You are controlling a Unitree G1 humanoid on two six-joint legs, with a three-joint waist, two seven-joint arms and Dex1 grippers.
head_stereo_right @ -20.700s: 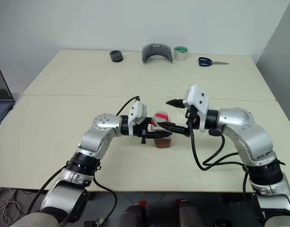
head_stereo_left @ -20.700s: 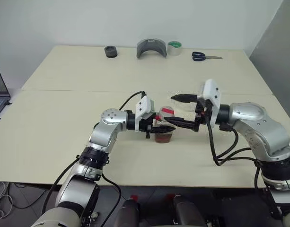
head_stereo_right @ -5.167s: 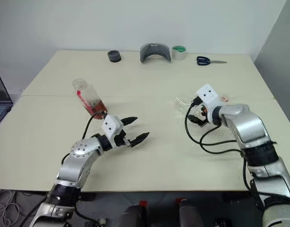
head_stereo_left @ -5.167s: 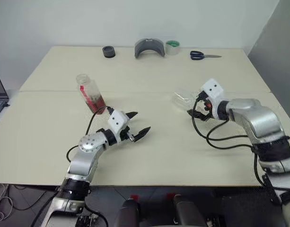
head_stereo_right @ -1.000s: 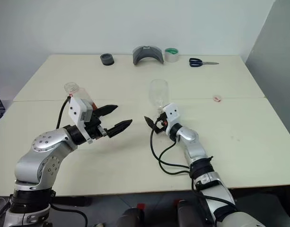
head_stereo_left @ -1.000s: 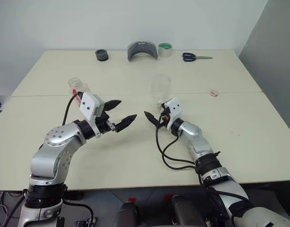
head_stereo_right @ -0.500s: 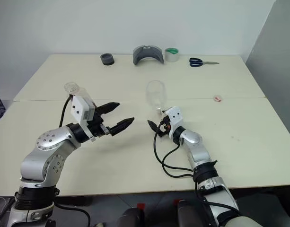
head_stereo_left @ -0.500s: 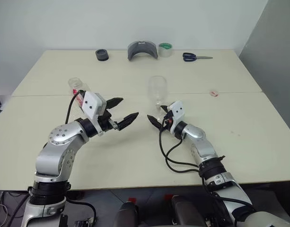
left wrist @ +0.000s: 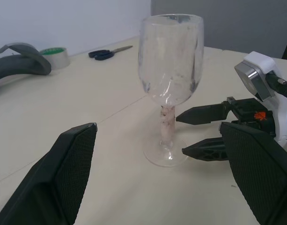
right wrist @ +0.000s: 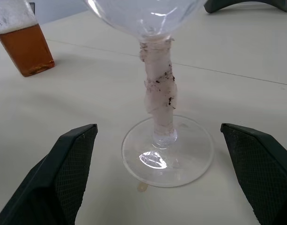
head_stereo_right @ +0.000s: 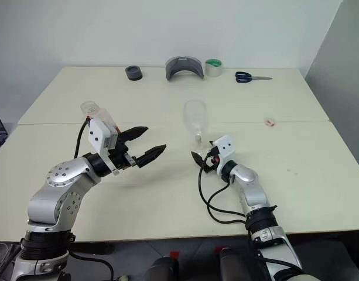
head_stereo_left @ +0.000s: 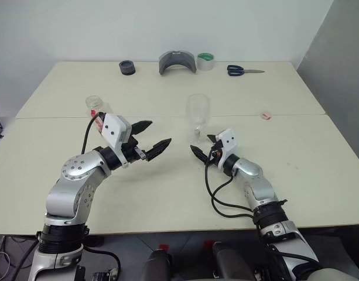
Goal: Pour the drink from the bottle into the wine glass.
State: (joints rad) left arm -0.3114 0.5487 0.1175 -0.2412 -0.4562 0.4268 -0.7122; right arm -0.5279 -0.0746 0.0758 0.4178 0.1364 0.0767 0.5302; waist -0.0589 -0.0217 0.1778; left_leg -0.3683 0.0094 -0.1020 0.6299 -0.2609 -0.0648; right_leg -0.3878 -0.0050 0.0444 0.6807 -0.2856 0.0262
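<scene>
Wine glass [head_stereo_left: 198, 116] is standing upright on the table [head_stereo_left: 296, 146], mid-table, bowl empty, stem wrapped in whitish material. Right gripper [head_stereo_left: 201, 151] is sitting low on the table just in front of the glass foot, fingers spread wide and grasping nothing, pointing at the stem base. Bottle [head_stereo_left: 95, 108] with the drink [right wrist: 27, 49] is standing upright, well apart to the left of the glass, right behind the left gripper [head_stereo_left: 151, 138]. Left gripper is hovering with fingers released, empty, pointing toward the glass and away from the bottle. Judgement: the left arm is the nearer one to the bottle and would be reaching back for it; both long axes are vertical.
</scene>
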